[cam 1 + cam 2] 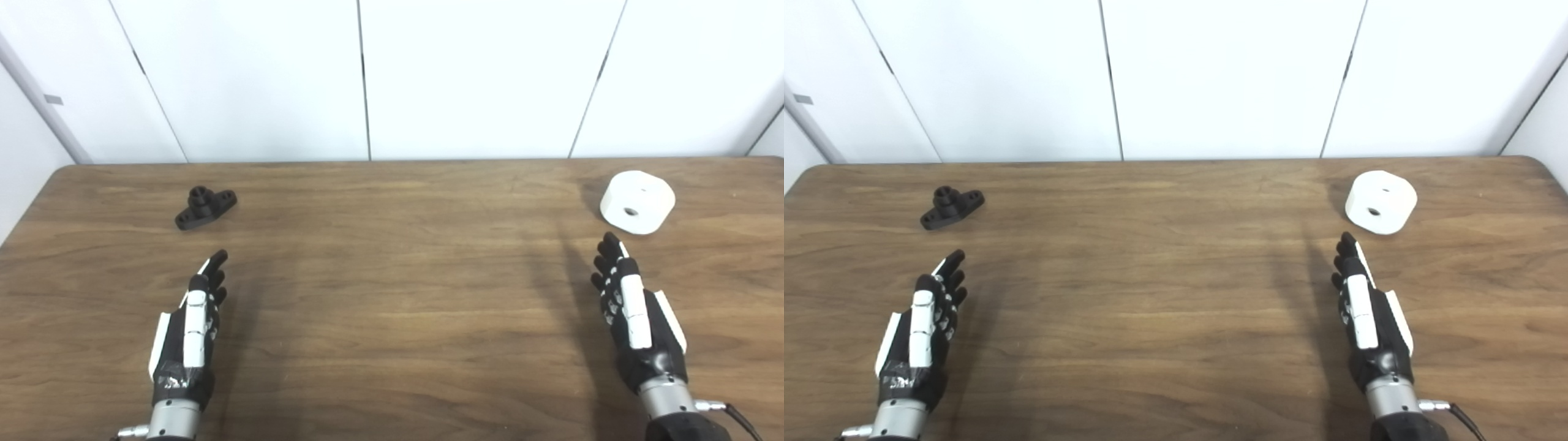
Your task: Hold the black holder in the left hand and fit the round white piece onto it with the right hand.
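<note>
- left hand (187, 334) empty, fingers straight and apart; black holder (206, 207) lies just ahead, long axis slanting far-right.
- right hand (634, 318) likewise empty, fingers extended; round white piece (637, 201) near ahead, slightly right.

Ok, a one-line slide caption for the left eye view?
Both hands, left and right, open above the table; black holder and round white piece untouched.

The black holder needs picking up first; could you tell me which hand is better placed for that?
Left. The black holder lies just beyond the open left hand, while the right hand sits across the table by the round white piece.
</note>
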You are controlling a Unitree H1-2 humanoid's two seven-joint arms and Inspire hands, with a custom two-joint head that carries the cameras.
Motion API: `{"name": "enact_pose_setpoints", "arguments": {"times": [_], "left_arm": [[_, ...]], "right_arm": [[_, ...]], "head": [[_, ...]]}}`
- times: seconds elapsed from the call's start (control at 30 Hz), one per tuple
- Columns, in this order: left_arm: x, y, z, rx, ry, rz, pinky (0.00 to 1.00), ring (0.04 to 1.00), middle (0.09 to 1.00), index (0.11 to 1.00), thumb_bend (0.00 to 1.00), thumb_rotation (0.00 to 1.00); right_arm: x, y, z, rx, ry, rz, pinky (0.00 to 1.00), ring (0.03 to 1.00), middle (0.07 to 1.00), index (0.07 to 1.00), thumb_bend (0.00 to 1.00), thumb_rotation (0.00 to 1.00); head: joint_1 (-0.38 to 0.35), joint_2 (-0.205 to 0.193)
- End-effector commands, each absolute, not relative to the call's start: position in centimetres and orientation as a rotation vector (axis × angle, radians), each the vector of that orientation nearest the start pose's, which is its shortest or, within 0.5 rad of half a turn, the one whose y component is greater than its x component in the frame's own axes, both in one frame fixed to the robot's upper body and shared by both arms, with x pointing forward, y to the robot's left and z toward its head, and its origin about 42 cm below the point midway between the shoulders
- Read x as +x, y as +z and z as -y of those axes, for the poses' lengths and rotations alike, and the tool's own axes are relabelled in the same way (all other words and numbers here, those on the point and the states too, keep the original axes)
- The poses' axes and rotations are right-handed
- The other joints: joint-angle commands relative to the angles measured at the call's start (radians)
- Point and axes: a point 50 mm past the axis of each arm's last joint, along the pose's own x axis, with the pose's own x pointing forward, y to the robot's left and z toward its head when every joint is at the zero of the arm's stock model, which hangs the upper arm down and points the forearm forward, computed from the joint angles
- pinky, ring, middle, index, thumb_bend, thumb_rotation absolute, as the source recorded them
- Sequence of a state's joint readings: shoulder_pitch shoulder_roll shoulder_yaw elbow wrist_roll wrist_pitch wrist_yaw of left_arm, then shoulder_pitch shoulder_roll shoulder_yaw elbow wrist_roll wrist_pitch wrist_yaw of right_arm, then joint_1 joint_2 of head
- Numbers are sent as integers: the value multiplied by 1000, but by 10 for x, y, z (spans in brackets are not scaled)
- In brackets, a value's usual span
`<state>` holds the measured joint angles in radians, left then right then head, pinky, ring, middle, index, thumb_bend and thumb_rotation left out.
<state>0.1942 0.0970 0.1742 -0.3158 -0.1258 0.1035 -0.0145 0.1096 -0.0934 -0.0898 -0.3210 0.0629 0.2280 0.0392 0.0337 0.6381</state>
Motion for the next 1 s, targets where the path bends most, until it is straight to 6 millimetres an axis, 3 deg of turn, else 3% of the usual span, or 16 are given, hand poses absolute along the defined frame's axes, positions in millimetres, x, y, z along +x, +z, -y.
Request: {"name": "enact_pose_setpoints", "arguments": {"times": [0.0, 0.33, 0.53, 0.67, 0.8, 0.97], "left_arm": [[215, 145, -293, 22, 165, 90, 1000, 1000, 1000, 935, 521, 999], [214, 143, -291, 28, 159, 91, 1000, 1000, 1000, 936, 503, 1000], [212, 139, -285, 35, 155, 90, 1000, 1000, 1000, 940, 489, 1000], [212, 134, -279, 28, 154, 106, 1000, 1000, 1000, 943, 469, 1000], [212, 128, -271, 16, 165, 112, 1000, 1000, 987, 923, 395, 983], [213, 124, -265, 31, 150, 99, 1000, 1000, 995, 935, 442, 973]], "right_arm": [[249, 159, 262, -43, -45, 70, 1000, 1000, 1000, 1000, 577, 1000], [248, 157, 264, -38, -41, 68, 1000, 1000, 1000, 1000, 583, 1000], [246, 151, 270, -55, -38, 56, 1000, 1000, 1000, 1000, 574, 1000], [245, 149, 277, -53, -35, 53, 1000, 1000, 1000, 1000, 568, 1000], [245, 144, 284, -51, -33, 47, 1000, 1000, 1000, 1000, 561, 1000], [246, 142, 288, -49, -12, 42, 1000, 1000, 1000, 1000, 592, 1000]], "head": [[2, -1], [19, -19], [99, -62], [190, -97], [233, -117], [270, -138]]}}
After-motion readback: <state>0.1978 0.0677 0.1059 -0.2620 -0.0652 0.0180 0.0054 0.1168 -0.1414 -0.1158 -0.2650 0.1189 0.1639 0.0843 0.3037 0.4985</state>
